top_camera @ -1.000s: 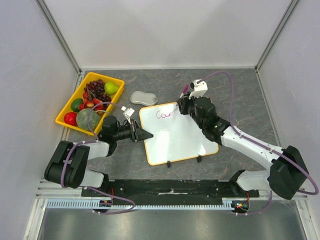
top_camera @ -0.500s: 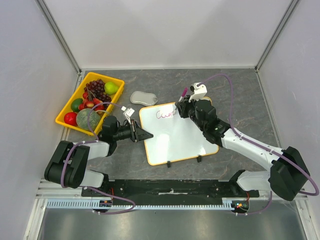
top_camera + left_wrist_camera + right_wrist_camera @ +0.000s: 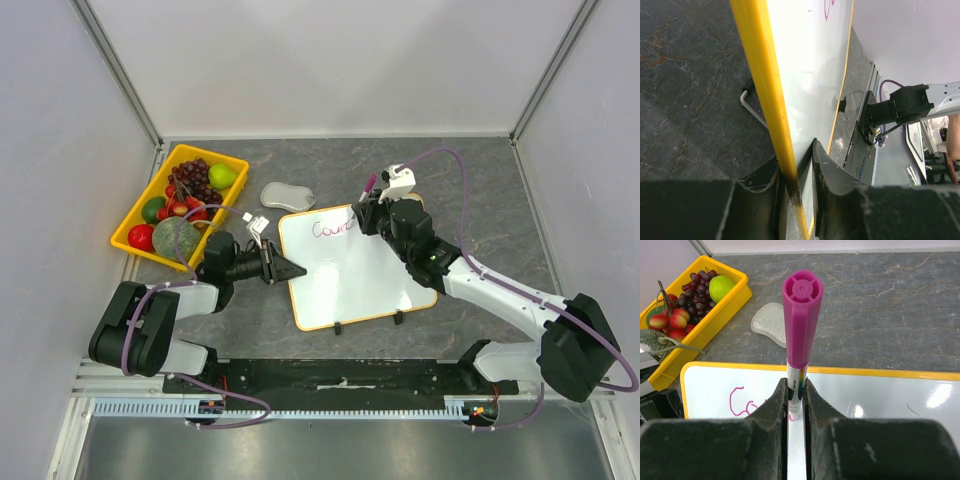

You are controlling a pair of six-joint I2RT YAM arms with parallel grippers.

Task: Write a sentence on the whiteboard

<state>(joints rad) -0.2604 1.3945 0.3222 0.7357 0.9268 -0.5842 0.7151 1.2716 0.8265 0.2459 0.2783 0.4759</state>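
Note:
The whiteboard (image 3: 350, 272) stands propped at a slant in the middle of the table, its far edge raised, white with a yellow rim and two black clip feet on its near edge. Purple writing (image 3: 330, 229) reading about "Coura" runs along its far left corner, also seen in the right wrist view (image 3: 742, 402). My left gripper (image 3: 285, 268) is shut on the board's left rim (image 3: 771, 100). My right gripper (image 3: 366, 215) is shut on a magenta-capped marker (image 3: 800, 335), held upright with its tip on the board just right of the writing.
A yellow tray (image 3: 143, 206) of fruit stands at the back left. A grey oblong eraser (image 3: 287, 196) lies just beyond the board's far edge. A bent metal rod (image 3: 753, 107) lies on the table beside the board's rim. White walls enclose the table.
The right gripper shifted slightly right along the board's far edge with the marker, and the purple writing has grown by a letter or so. The left arm has not moved.

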